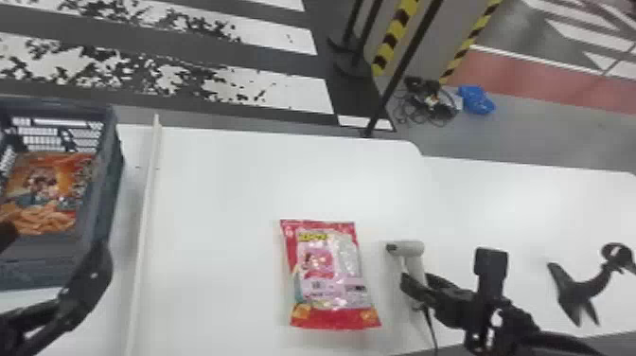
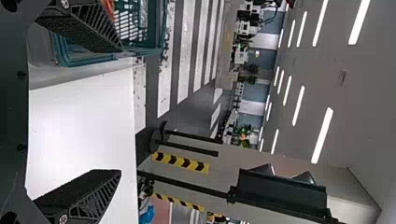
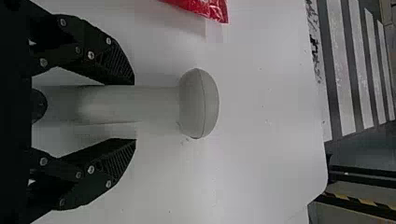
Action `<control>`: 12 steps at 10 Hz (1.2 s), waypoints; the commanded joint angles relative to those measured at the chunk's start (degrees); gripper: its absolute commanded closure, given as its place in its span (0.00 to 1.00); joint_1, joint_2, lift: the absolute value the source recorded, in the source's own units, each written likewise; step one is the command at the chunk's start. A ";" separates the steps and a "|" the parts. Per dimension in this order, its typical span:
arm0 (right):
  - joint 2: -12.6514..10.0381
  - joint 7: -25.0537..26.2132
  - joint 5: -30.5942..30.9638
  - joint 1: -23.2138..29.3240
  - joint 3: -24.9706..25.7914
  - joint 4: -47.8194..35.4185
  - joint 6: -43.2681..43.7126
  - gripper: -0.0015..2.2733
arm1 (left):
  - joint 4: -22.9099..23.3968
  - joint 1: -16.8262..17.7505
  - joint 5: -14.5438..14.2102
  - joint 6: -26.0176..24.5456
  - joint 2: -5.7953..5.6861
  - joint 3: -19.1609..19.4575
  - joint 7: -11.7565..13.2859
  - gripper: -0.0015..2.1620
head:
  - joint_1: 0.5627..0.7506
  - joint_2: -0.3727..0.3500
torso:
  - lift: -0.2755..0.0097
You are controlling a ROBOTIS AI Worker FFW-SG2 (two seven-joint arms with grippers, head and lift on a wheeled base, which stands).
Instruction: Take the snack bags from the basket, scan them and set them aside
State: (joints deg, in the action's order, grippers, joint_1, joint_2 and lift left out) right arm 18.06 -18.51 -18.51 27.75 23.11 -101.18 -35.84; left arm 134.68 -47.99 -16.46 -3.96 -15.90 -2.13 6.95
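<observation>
Red-and-pink snack bag [image 1: 326, 279] lies flat toward the tabletop's [image 1: 222, 189] near edge; right gripper [image 3: 135, 112], fingers apart, straddles the scanner's [image 1: 412, 248] handle; left gripper [image 2: 119, 111], spread, by the basket [image 1: 105, 189] leftward; scanning seems next, needing a firm handle grip.

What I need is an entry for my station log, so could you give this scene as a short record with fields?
Container: dark blue-grey plastic basket, at the left
Inside it: orange printed snack bag
Surface: white flat table
Tool: light-grey plastic handheld scanner
Left of scanner: red-and-pink plastic snack bag, lying flat
Left gripper: open, empty, near basket
Right gripper: open around scanner's handle
</observation>
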 commanded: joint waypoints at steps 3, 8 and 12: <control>-2.24 -1.71 -3.82 6.52 5.10 -14.66 -0.69 0.02 | 0.06 0.88 0.28 -1.10 0.00 -0.60 -0.18 0.03 | 0.70 0.03 | 0.70; -0.92 -16.03 -2.94 -0.42 3.17 -19.58 -28.99 0.03 | 0.06 0.53 0.72 -0.92 -0.27 -0.60 -0.18 0.03 | 0.70 0.04 | 0.70; 3.39 -25.61 -1.71 -9.39 -3.25 -8.33 -34.79 0.03 | 0.06 0.35 0.72 -0.92 -0.44 -0.25 -0.18 0.03 | 0.70 0.16 | 0.70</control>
State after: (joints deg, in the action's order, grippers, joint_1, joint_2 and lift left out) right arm 20.69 -44.23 -20.72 19.61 20.96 -111.42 -70.56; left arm 134.72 -47.55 -15.73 -4.94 -16.34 -2.47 6.77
